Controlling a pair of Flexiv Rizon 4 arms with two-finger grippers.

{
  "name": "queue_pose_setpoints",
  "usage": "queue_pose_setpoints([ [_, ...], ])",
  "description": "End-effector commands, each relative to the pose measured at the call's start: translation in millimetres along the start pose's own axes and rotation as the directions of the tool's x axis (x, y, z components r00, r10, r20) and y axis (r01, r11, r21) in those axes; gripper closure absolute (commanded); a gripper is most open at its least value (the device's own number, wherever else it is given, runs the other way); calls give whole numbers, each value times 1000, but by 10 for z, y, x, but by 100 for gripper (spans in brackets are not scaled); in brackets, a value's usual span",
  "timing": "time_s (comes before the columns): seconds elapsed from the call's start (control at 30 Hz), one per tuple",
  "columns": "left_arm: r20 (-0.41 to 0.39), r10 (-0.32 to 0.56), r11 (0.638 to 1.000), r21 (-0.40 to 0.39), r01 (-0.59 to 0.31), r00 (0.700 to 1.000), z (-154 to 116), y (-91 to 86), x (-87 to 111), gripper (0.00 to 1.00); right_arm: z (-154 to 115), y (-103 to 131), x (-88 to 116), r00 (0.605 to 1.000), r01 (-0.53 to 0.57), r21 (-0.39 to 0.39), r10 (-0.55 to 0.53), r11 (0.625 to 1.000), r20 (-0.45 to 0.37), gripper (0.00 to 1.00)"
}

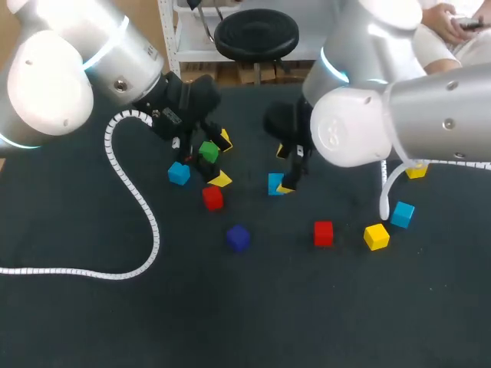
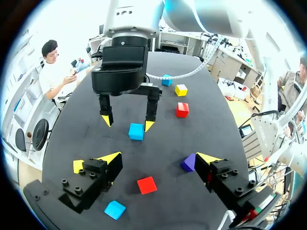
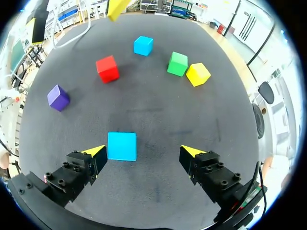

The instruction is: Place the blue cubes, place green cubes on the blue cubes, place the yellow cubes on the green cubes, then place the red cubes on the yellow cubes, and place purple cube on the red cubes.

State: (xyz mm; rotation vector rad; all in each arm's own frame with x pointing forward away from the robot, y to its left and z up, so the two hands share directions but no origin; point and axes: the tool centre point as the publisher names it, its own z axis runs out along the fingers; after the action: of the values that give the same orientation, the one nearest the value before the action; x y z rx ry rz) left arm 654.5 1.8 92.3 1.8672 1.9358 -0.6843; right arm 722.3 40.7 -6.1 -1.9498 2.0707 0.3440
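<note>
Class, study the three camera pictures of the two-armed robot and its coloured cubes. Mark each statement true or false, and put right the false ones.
1. No cube is stacked on another. True.
2. The right gripper is shut on a blue cube. False: it is open, and the cube lies on the table between its fingers, close to one of them.
3. Only one purple cube is in view. True.
4. The green cube sits on top of another cube. False: it rests on the table beside a yellow cube.
5. The left gripper holds a red cube. False: it is open, and the cube lies on the table under it.
</note>
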Motion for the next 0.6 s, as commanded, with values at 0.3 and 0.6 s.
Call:
queue_pose_setpoints([
  [0.3,1,2,1000,3,-2,1000,-1,15,5,0,105,-90,-9,999,-8,-40,10,999,49,0],
  [0.6,1,2,1000,3,-2,1000,-1,15,5,0,136,-153,-77,998,25,-46,-23,999,54,0],
])
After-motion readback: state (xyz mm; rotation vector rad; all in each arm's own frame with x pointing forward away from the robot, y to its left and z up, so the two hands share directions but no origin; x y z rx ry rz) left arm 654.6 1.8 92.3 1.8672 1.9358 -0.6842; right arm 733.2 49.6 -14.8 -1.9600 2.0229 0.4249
